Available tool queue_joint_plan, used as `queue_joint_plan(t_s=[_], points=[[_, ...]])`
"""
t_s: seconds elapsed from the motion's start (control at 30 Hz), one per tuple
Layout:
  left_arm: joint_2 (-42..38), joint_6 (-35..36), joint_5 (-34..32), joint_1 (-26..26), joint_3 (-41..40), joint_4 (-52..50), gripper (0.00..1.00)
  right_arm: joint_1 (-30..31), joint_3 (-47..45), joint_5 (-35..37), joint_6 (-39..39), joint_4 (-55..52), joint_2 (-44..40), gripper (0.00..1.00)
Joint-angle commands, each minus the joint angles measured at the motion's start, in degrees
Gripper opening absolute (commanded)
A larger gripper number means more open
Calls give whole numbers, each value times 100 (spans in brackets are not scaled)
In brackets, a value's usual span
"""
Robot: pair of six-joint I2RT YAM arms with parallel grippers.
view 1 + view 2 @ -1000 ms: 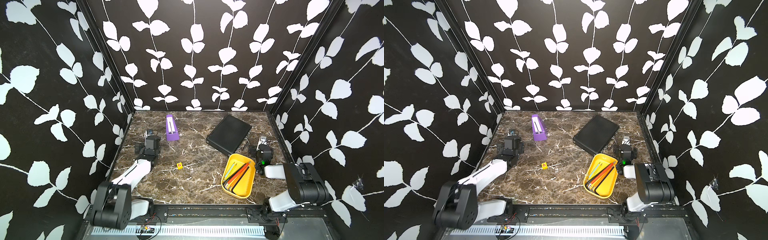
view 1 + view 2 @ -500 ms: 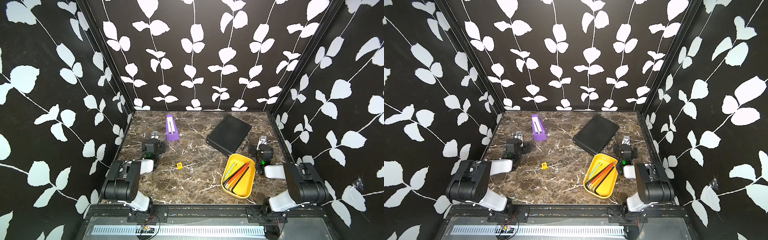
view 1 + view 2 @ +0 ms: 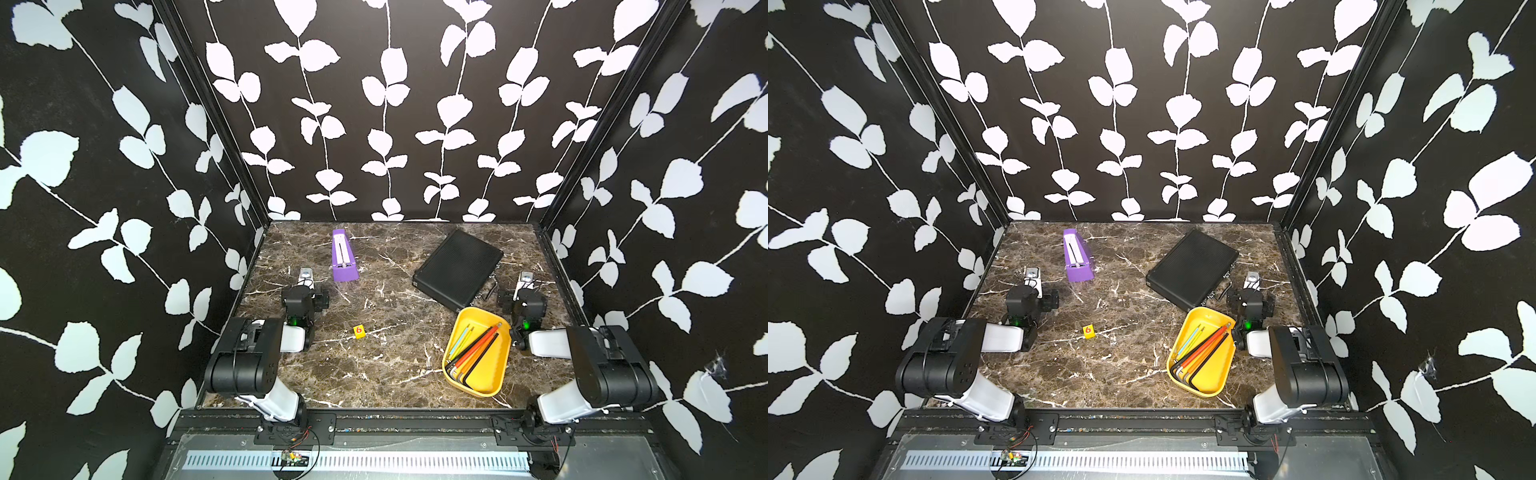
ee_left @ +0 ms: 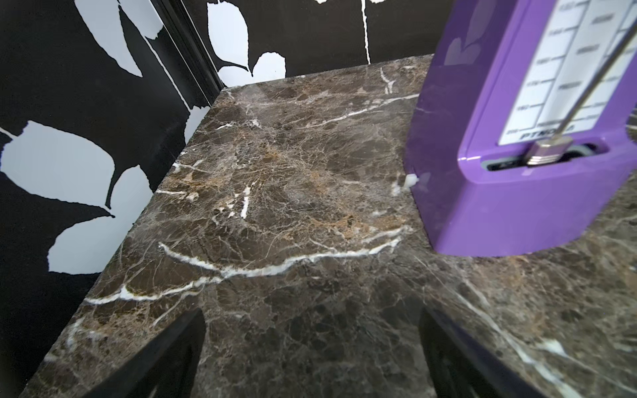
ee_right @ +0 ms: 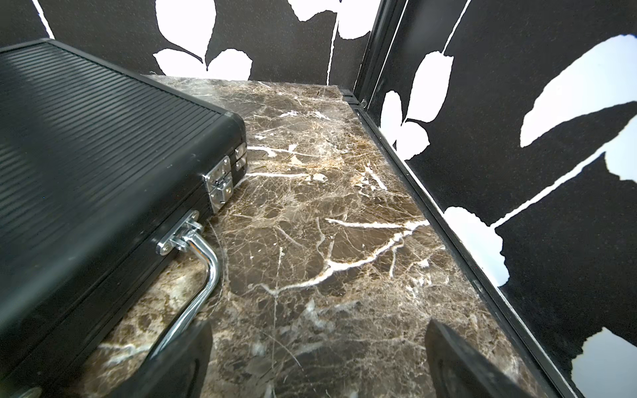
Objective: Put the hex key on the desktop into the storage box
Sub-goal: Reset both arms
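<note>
Left gripper [image 4: 310, 358] is seen w/ jaws parted and nothing btwn them, low over the desktop [image 4: 293, 206] at the left edge, on the near-left side of the purple metronome [image 3: 343, 257]. Right gripper [image 5: 320, 365] is likewise spread wide & empty, at the right edge beside the black ribbed case [image 3: 457, 268].

Vs. 1 s ago: the left arm, then stretched out along the left side, has been folded back, w/ its elbow lowered, away from the near rail. The pose seen 0.5 s ago is matched. Right arm, case, metronome & box are unchanged.

Hex keys [image 3: 471, 353] are found already inside the storage box [image 3: 492, 368], at the near right of the desktop. The box is set close against the case's near corner (contact can't be told) & just left of the right arm. The keys are laid as 1 fanned bundle, long arms pointing far-right, bent ends gathered at the box's near-left corner. Colours noted: orange, red, black, plus thinner green/yellow & blue; the count can't be told.

Box: bright yellow plastic, shallow, rounded corners, low rim. Desktop: glossy dark brown marble pattern, white veins. Case: ribbed lid, chrome latch [image 5: 219, 186], chrome handle [image 5: 203, 275]. Metronome: glossy plastic, white scale, metal rod. 1 small yellow cube [image 3: 359, 330] w/ a red 6 is set mid-desktop.
</note>
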Motion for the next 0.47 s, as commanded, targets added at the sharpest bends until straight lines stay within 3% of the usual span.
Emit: queue_joint_plan(t_s=[0.0, 0.43], points=[[-139, -60, 128, 20, 68, -3, 99, 12, 33, 66, 33, 220, -22, 99], [-146, -49, 120, 17, 23, 97, 99, 12, 35, 66, 26, 217, -23, 99]])
